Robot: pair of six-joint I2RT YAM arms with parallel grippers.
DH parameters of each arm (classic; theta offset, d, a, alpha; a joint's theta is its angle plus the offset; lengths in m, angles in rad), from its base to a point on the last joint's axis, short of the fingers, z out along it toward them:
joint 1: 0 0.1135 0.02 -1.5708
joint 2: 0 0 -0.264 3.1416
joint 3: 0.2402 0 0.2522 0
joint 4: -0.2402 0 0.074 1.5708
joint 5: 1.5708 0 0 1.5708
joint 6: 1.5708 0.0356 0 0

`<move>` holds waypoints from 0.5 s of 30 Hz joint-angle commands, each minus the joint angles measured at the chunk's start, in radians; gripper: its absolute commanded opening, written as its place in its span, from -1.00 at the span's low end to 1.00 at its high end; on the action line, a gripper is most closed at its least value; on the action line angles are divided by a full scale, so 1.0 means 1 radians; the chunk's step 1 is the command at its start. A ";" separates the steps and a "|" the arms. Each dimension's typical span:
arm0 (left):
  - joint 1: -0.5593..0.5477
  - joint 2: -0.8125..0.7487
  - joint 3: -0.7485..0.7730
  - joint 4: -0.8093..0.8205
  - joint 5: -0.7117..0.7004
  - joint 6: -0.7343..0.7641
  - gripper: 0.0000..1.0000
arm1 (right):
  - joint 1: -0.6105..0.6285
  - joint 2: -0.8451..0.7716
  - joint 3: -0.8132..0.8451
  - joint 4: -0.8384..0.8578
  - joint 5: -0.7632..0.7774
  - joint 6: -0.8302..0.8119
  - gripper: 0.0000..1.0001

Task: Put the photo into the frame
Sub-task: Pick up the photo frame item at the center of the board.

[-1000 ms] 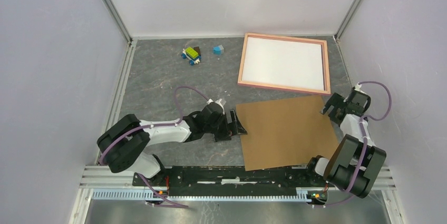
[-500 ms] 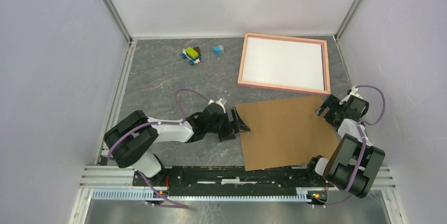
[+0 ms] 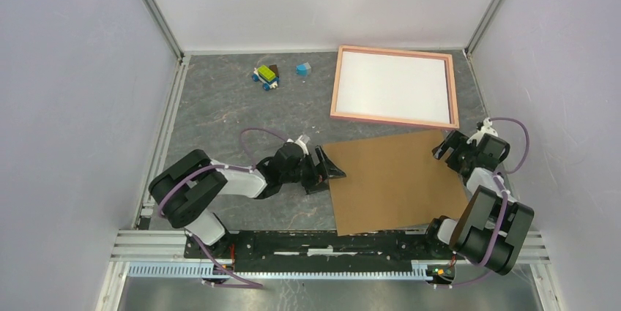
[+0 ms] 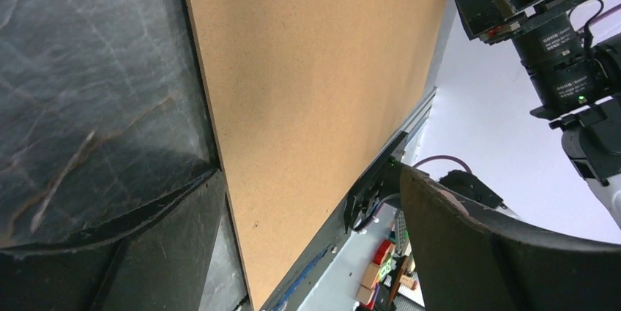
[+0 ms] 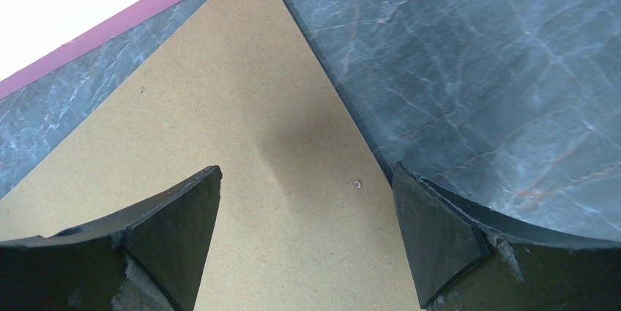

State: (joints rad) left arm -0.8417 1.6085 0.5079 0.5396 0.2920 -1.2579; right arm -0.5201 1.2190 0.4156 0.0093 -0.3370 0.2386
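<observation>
From above, the pink thin-railed picture frame (image 3: 337, 83) lies flat at the far right of the grey marbled table (image 3: 220, 106), long axis left to right. A white face (image 3: 392, 85) fills it, and no printed photo is recognisable. Just nearer lies a plain brown rectangular board (image 3: 395, 179). The left gripper (image 3: 326, 170) is at its left edge, the right gripper (image 3: 448, 151) at its far-right corner, closer to the frame. The left wrist view shows wide jaws flanking that edge. The right wrist view shows wide jaws above the corner, with the pink rail just beyond.
</observation>
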 commanded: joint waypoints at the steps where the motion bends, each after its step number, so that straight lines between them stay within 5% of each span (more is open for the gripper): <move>1: 0.006 -0.138 -0.012 0.009 0.007 -0.033 0.80 | 0.046 0.023 -0.063 -0.119 -0.120 0.045 0.83; 9: 0.007 -0.452 -0.012 -0.168 -0.037 -0.038 0.66 | 0.085 -0.005 -0.110 -0.096 -0.170 0.068 0.83; 15: 0.010 -0.479 0.055 -0.121 -0.016 -0.085 0.60 | 0.103 -0.034 -0.112 -0.086 -0.232 0.112 0.83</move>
State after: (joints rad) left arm -0.8314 1.1206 0.4900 0.3305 0.2653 -1.2598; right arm -0.4473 1.1831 0.3546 0.0784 -0.4362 0.2665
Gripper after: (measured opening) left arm 0.826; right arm 0.917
